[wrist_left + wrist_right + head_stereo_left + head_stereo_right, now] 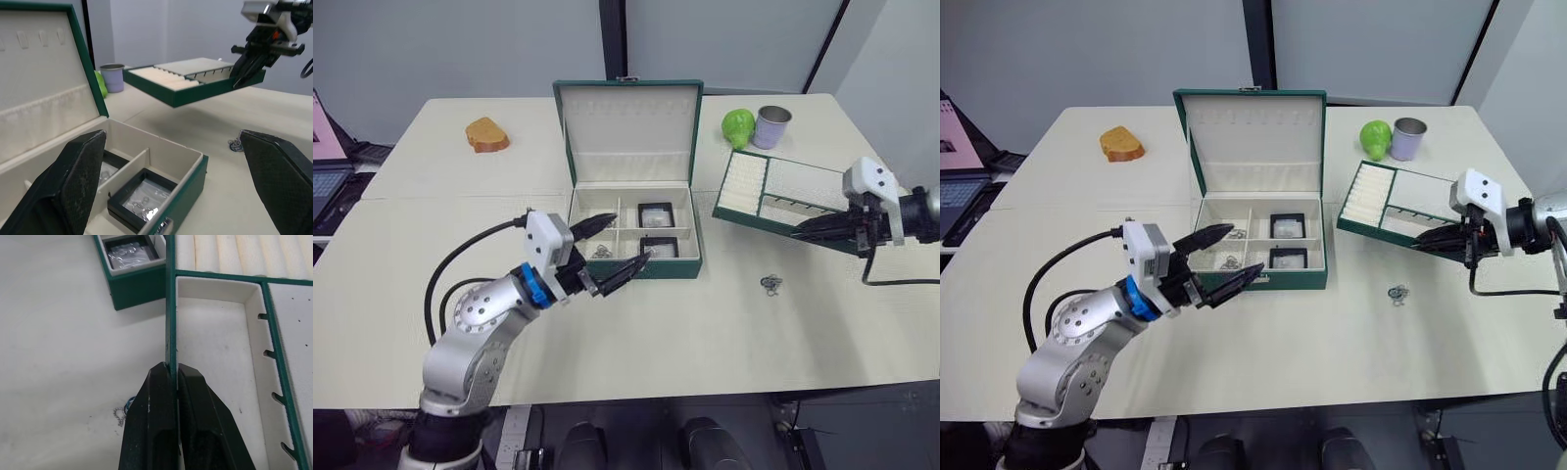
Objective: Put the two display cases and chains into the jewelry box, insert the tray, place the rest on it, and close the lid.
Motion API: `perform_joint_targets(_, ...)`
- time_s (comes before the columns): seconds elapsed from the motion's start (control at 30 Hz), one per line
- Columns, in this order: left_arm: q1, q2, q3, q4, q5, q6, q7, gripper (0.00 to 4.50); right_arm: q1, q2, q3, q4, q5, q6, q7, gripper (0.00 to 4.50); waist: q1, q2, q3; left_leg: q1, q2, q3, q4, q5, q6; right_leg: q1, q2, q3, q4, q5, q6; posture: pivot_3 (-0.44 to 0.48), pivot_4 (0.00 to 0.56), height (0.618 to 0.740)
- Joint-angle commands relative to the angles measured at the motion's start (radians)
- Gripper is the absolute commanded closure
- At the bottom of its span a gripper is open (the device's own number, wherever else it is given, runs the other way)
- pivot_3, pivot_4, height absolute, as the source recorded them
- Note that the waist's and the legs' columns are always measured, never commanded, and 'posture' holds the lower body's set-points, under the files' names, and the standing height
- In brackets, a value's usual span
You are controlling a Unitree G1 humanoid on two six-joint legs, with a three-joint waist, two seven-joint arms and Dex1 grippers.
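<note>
Right fingers [172, 382] clamped on tray [783, 191] rim, tray lifted right of box [634, 230]. Left fingers [612, 253] spread wide at box front. Loose chain [771, 284] on bench [705, 333], right of box.

Chain [771, 285] on the table small but visible; laptop [331, 181] cut off at the edge

A box [636, 269] sat mid-table, its lid [628, 132] upright behind it. Two cases [657, 212] lay in its right compartments, one behind the other, with chains [600, 251] in a left compartment. Right of the box, a tray [773, 196] hung tilted above the table [705, 333]. A chain [771, 284] lay on the table before the tray. Behind the tray stood a cup [771, 126].
</note>
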Motion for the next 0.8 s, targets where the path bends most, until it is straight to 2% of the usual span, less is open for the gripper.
perform_joint_targets(0.03, 0.056, 0.015, 0.058, -0.088, -0.012, -0.002, 0.04, 0.0, 0.0, -0.02, -0.045, -0.177, 0.09, 0.109, -0.029, 4.45, 0.001, 0.0, 0.0, 0.0, 0.0, 0.0, 0.0, 0.0, 0.0, 0.0, 0.0, 0.0, 0.0, 0.0, 0.0, 0.0, 0.15, 0.74)
perform_joint_targets(0.2, 0.126, -0.001, 0.12, -0.14, -0.03, 0.009, 0.121, 0.0, -0.09, 0.036, 0.035, -0.281, 0.118, 0.212, -0.11, 4.45, 0.008, 0.0, 0.0, 0.0, 0.0, 0.0, 0.0, 0.0, 0.0, 0.0, 0.0, 0.0, 0.0, 0.0, 0.0, 0.0, 0.15, 0.74)
perform_joint_targets(0.43, 0.206, -0.025, 0.128, -0.172, -0.022, -0.012, 0.172, 0.0, -0.207, 0.219, 0.228, -0.288, 0.088, 0.264, -0.192, 4.45, 0.014, 0.0, 0.0, 0.0, 0.0, 0.0, 0.0, 0.0, 0.0, -0.002, 0.0, 0.0, 0.0, 0.0, 0.0, 0.0, 0.15, 0.74)
perform_joint_targets(0.67, 0.282, -0.054, 0.147, -0.195, -0.02, -0.041, 0.215, 0.0, -0.274, 0.373, 0.358, -0.165, -0.013, 0.17, -0.272, 4.45, 0.015, -0.001, 0.0, 0.0, 0.0, 0.0, 0.0, 0.0, 0.0, -0.003, -0.001, 0.0, 0.001, 0.0, 0.0, 0.0, 0.15, 0.74)
perform_joint_targets(0.8, 0.328, -0.07, 0.158, -0.224, -0.011, -0.051, 0.242, 0.0, -0.308, 0.419, 0.401, -0.098, -0.058, 0.116, -0.274, 4.45, 0.014, -0.001, 0.0, 0.0, 0.0, 0.0, 0.0, 0.0, 0.0, -0.004, -0.001, 0.001, 0.001, 0.0, 0.0, 0.0, 0.15, 0.74)
